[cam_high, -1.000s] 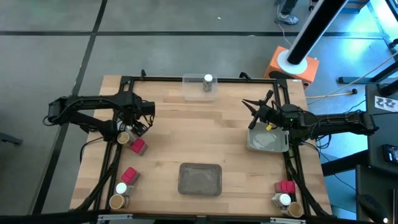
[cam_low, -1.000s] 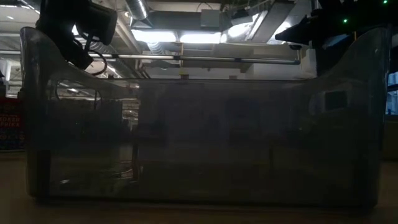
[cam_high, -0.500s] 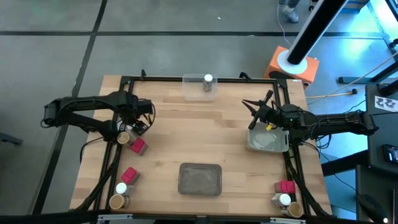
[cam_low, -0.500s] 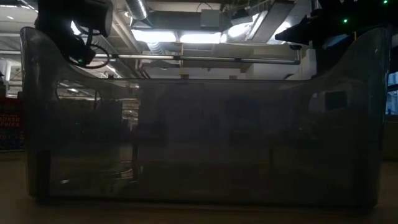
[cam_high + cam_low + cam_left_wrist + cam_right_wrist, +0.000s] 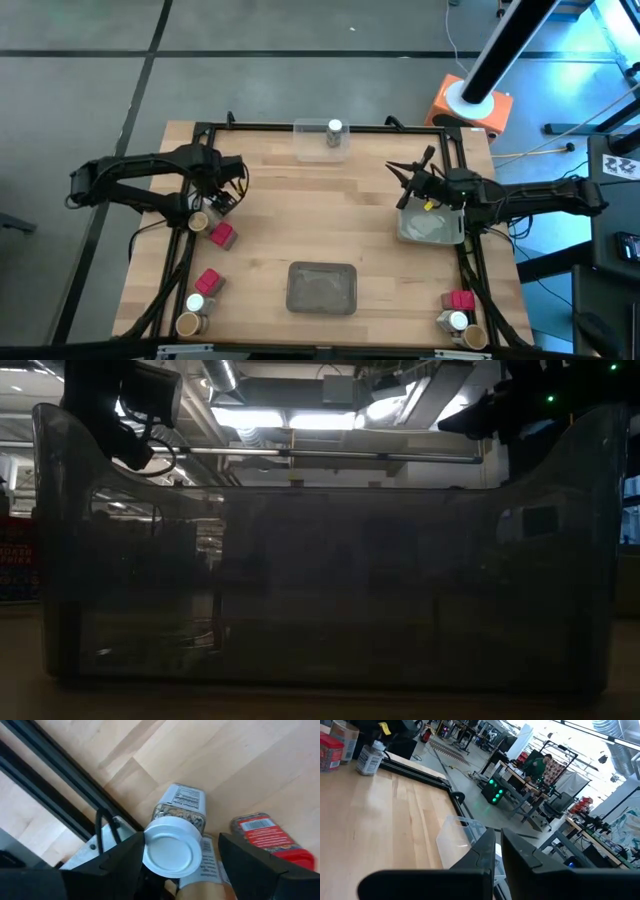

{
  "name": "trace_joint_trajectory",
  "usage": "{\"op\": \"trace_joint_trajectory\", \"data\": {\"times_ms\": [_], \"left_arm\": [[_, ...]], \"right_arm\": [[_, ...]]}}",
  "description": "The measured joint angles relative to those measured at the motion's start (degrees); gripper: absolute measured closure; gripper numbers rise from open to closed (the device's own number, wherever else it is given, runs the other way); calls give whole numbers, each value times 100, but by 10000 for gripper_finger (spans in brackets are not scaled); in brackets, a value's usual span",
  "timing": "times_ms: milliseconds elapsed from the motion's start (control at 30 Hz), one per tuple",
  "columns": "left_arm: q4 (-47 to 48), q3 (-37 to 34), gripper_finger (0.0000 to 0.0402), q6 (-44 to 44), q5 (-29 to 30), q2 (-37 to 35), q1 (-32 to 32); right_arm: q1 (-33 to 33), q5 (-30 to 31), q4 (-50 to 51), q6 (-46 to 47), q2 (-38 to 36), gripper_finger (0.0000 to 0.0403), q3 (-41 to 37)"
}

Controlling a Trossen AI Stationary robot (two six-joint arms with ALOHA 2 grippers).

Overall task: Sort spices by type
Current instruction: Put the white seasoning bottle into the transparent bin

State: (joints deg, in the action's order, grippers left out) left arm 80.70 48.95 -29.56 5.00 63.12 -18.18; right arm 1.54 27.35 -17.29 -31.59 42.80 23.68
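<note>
Left gripper [image 5: 175, 870] part open over a white-capped greyish spice jar [image 5: 175, 837] at the left edge of the light wooden table [image 5: 300, 210].

Landmark: the grey rectangular tray [image 5: 322, 287] at the table's near middle. Far left of it, the jar stands beside a round tan-topped jar [image 5: 198, 221] and a small red boxy pack [image 5: 222, 235]; another red pack [image 5: 207, 281] lies nearer the tray. Beyond the tray, a clear plastic tray [image 5: 321, 143] holds a white-capped jar [image 5: 334, 128]. To the right, the right gripper [image 5: 497, 842], fingers together and empty, hovers over a second grey tray [image 5: 430, 226].
</note>
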Motion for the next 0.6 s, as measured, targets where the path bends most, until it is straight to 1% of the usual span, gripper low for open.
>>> {"op": "trace_joint_trajectory", "data": {"times_ms": [67, 267, 433, 600], "left_arm": [[0, 102, 152, 2, -76, 4, -40], [144, 433, 152, 13, -41, 0, -40], [-19, 441, 152, 0, -15, 5, -34], [-395, 441, 152, 70, -16, 4, -32]], "right_arm": [[-1, 0, -62, -18, 70, 370, 0], [-2, 2, -226, -43, 200, 370, 0], [-2, 55, -233, -167, 204, 370, 0], [-1, 57, -235, -169, 204, 370, 0]]}}
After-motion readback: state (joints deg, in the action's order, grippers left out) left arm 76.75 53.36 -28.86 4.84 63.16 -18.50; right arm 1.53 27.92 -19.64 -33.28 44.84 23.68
